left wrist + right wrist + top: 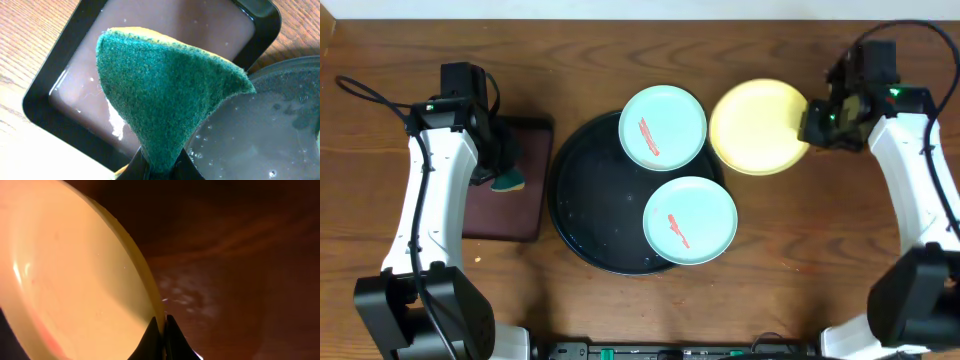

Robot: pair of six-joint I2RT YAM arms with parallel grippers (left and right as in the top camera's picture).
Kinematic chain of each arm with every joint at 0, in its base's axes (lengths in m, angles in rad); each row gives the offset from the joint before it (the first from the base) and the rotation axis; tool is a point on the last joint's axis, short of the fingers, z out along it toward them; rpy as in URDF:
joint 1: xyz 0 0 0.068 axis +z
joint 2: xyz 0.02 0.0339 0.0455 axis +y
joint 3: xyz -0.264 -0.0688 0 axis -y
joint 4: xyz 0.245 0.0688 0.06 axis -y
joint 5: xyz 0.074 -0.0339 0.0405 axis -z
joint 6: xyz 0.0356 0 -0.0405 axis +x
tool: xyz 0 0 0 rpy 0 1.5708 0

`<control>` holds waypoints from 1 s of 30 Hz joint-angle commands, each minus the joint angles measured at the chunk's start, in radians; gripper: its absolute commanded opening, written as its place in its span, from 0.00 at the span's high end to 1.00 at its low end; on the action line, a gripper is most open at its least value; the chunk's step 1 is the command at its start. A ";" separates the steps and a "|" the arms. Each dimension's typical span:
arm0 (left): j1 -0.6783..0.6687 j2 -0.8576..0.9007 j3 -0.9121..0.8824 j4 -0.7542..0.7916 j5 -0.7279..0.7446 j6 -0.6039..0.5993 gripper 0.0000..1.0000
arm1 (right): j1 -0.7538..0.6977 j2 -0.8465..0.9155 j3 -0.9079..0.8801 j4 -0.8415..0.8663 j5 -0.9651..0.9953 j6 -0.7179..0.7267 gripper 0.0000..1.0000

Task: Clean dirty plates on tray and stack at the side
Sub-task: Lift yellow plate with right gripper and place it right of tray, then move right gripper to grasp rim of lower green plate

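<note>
Two mint-blue plates (663, 127) (690, 220) with red smears lie on the round black tray (585, 200). My right gripper (812, 122) is shut on the rim of the yellow plate (758, 126), which sits just right of the tray; in the right wrist view the fingers (162, 327) pinch its edge (75, 280). My left gripper (500, 170) is shut on a green sponge (508, 182) above the brown tray; in the left wrist view the sponge (165, 95) fills the middle and the fingers (162, 167) clamp its lower end.
A small rectangular dark-brown tray (515, 225) lies left of the round tray; in the left wrist view it (75, 100) holds a film of water. The black tray's wet floor (265, 130) shows at right. Cables run along my arms.
</note>
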 commanded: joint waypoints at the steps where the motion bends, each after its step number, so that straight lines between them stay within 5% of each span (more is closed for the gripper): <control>1: 0.004 0.007 -0.003 -0.002 -0.006 -0.008 0.93 | -0.080 0.055 -0.104 0.016 0.019 -0.007 0.99; 14: 0.004 0.007 -0.003 0.010 -0.006 0.003 0.93 | -0.151 0.087 -0.310 0.251 0.014 -0.078 0.99; 15: 0.004 0.007 -0.003 0.010 -0.006 0.003 0.93 | -0.151 0.097 -0.310 0.248 0.014 -0.078 0.97; 18: 0.004 0.007 -0.003 0.010 -0.006 0.003 0.92 | -0.152 0.101 -0.306 0.216 0.014 -0.079 0.59; 19: 0.004 0.007 -0.003 0.010 -0.006 0.003 0.93 | -0.151 0.099 -0.296 0.198 0.010 -0.079 0.54; 30: 0.004 0.007 -0.003 0.010 -0.006 0.003 0.93 | -0.057 0.079 -0.050 -0.167 -0.288 -0.282 0.48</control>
